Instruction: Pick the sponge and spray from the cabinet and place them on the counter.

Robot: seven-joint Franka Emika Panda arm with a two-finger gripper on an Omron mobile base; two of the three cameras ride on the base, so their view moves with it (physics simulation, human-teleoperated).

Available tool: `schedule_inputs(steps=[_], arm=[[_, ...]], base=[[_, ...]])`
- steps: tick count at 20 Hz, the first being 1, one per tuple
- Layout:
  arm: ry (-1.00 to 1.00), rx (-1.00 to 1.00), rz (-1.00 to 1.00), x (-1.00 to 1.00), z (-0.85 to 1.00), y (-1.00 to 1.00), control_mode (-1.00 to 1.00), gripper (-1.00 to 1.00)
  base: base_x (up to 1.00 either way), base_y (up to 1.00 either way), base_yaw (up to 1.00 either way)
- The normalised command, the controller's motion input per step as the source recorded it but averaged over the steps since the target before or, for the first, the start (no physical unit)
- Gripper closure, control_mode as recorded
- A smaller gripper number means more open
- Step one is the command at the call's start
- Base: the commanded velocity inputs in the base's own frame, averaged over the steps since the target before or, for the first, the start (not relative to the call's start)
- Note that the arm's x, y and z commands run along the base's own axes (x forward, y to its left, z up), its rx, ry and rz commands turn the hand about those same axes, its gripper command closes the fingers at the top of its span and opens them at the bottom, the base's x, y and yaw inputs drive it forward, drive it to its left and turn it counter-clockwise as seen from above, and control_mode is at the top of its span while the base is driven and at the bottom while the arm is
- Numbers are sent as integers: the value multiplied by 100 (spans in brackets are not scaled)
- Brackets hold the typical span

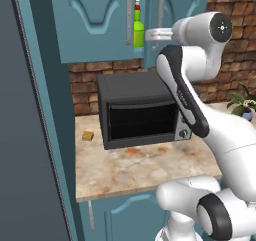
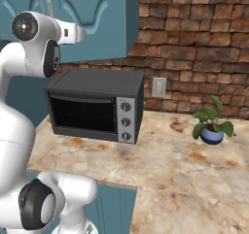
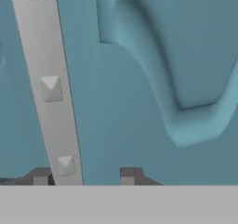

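The gripper [image 3: 84,175] is parked right up against the front of the cabinet [image 1: 95,20], and the thing that matters is the long silver handle [image 3: 49,88]: in the hand view it runs up and away from the gripper as a slightly tilted bar, with its lower end sitting between the two dark fingertips [image 3: 41,175], much nearer one tip than the other. The tips are seen a little apart with the bar in the gap, but whether they are actually pinching it can't be told from here (contact is hidden at the bottom edge). In the left base view the spray [image 1: 138,27] is spotted as a green bottle with a white-and-red top, showing through a narrow gap between the two doors, just beside the white wrist and a touch toward the microwave [image 1: 140,110] side of it. So the bottle lies behind the door plane, past the handle, not in a straight open line from the gripper. The sponge can't be made out inside the cabinet from these angles; the small tan block [image 1: 88,135] on the tabletop [image 1: 150,170] next to the microwave looks too little to be it. Best guess: the door is to be swung along the handle's side first, and a slip off that thin bar is the likely snag.
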Motion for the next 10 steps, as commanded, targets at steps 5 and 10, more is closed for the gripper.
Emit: schedule_inputs(steps=[5, 10], arm=[[0, 7, 1, -53, 0, -98, -100, 100], [-1, 14, 3, -56, 0, -100, -100, 100]], base=[[0, 0, 0], [0, 0, 0]])
